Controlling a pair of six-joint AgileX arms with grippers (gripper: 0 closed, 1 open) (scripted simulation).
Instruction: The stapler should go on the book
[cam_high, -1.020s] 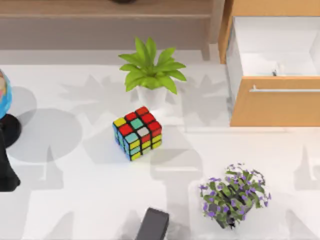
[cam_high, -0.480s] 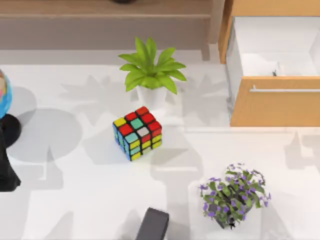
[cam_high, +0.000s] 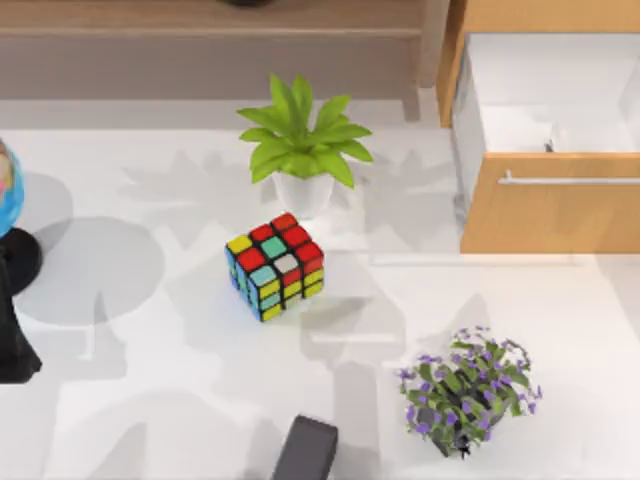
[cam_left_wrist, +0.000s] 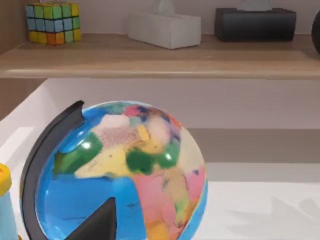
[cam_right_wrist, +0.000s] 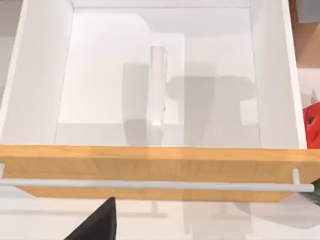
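Observation:
A dark grey block (cam_high: 306, 449) lies at the table's front edge, cut off by the frame. I cannot tell whether it is the stapler or the book. A dark part of my left arm (cam_high: 12, 345) stands at the far left, beside the globe (cam_high: 8, 190). The left wrist view has one dark finger (cam_left_wrist: 97, 222) in front of the globe (cam_left_wrist: 120, 170). The right wrist view looks down into the open drawer (cam_right_wrist: 150, 165), one dark finger (cam_right_wrist: 97, 222) before its front.
A green potted plant (cam_high: 303, 145) stands at the back middle, a colourful cube (cam_high: 275, 265) in the centre and a purple flowering plant (cam_high: 468, 390) at front right. The wooden drawer (cam_high: 550, 205) juts out at back right; a slim white object (cam_right_wrist: 157, 85) lies inside.
Shadows on the right half of the table have drifted back towards the drawer and the right edge. None of the objects on the table has moved.

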